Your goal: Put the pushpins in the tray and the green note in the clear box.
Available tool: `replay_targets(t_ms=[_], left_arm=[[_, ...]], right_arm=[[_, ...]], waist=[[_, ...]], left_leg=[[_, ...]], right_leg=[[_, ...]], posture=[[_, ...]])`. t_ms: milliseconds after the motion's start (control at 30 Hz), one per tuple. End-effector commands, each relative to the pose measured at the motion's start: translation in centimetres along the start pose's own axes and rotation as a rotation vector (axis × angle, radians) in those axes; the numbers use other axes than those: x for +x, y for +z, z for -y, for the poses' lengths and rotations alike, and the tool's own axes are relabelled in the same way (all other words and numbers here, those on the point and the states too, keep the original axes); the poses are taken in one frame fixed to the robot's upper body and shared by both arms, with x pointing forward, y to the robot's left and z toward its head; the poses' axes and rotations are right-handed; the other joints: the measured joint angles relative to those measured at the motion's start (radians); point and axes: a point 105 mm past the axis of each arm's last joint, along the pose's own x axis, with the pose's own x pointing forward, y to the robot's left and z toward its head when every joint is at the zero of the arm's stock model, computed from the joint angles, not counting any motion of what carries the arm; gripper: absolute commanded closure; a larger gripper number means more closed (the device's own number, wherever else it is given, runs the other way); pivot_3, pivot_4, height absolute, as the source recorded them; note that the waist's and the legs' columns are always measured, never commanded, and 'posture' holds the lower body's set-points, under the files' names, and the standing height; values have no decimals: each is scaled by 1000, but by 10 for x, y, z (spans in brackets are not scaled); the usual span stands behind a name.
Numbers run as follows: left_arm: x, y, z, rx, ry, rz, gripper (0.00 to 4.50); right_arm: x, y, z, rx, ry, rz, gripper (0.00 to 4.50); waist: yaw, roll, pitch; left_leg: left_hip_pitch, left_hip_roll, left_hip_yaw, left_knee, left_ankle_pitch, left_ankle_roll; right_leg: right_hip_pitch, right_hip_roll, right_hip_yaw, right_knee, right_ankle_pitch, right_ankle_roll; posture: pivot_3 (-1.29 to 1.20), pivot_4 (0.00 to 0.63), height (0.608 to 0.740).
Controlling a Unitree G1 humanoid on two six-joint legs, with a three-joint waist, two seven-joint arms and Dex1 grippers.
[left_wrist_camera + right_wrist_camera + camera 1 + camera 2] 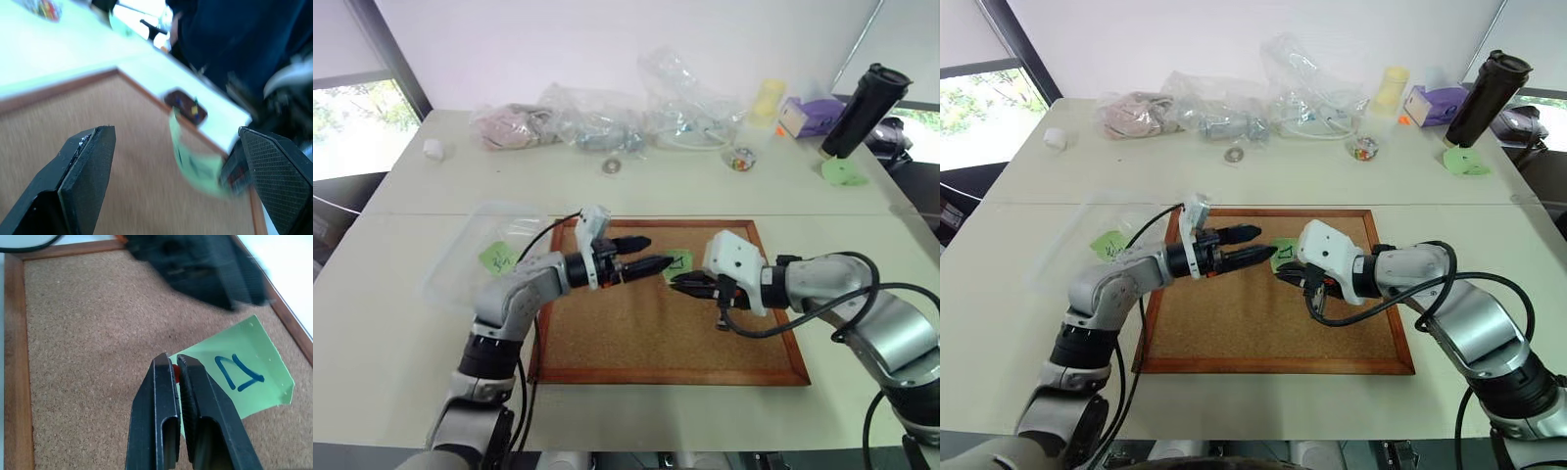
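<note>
My right gripper (171,357) is shut on the red pushpin (175,373), whose head shows between its fingertips above the cork board (646,333). A corner of the green note (239,372), marked with blue pen, sits at those fingertips, and the sheet curls up off the cork. My left gripper (658,253) hovers level just left of the note, open wide and empty. The tray (186,105), a small dark dish with a green-headed pin in it, sits past the board's edge. The clear box (460,245) lies left of the board with another green note (497,258) in it.
Wrinkled plastic bags (607,117) line the table's far side, with a washer (611,165), a small jar (740,159), a yellow cup (768,100) and a purple box (813,113). A black bottle (864,108) and a green paper scrap (843,171) sit far right.
</note>
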Motion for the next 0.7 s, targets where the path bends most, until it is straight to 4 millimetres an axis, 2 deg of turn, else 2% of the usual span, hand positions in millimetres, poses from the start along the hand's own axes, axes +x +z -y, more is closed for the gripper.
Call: replay_targets(t_ms=[33, 133, 233, 267, 300, 433, 500, 700], left_arm=[[2, 5, 2, -20, -13, 27, 79], [7, -3, 4, -14, -23, -9, 79], [10, -10, 8, -10, -37, -42, 776], [10, -11, 8, -8, -38, -48, 1170], [10, -12, 8, -6, -38, -52, 1767], [12, -15, 6, 9, -22, -57, 3692], [13, -15, 5, 14, -13, -58, 4475], [12, -14, 1, 19, 16, -57, 4475]], right_arm=[[-3, 15, 4, -73, -8, 28, 4500], [-3, 21, 4, -91, -5, 41, 4500], [-3, 23, 5, -102, -3, 44, 4500], [-3, 24, 4, -104, -2, 45, 4500], [-3, 24, 4, -106, -2, 45, 4500], [-3, 27, 3, -112, 2, 50, 4500], [-3, 26, 2, -112, 6, 50, 4500], [-3, 27, 2, -109, -1, 53, 4500]], waist=[[0, 0, 0], [1, 0, 0], [2, 0, 0], [2, 0, 0], [2, 0, 0], [2, 0, 0], [2, 0, 0], [2, 0, 0]], left_leg=[[0, 0, 0, 0, 2, -3], [0, 0, 0, 0, 2, -4], [0, 0, 0, 0, 2, -4], [0, 0, 0, 0, 2, -4], [0, 0, 0, 0, 2, -4], [0, 0, 0, 0, 2, -4], [0, 0, 0, 0, 2, -4], [0, 0, 0, 0, 2, -4]], right_leg=[[0, 0, 0, 0, 0, 0], [0, 0, 0, 0, 0, 0], [0, 0, 0, 0, 0, 0], [0, 0, 0, 0, 0, 0], [0, 0, 0, 0, 0, 0], [0, 0, 0, 0, 0, 0], [0, 0, 0, 0, 0, 0], [0, 0, 0, 0, 0, 0]], posture=[[0, 150, 740], [0, 150, 740], [0, 150, 740], [0, 150, 740], [0, 150, 740], [0, 150, 740], [0, 150, 740], [0, 150, 740]])
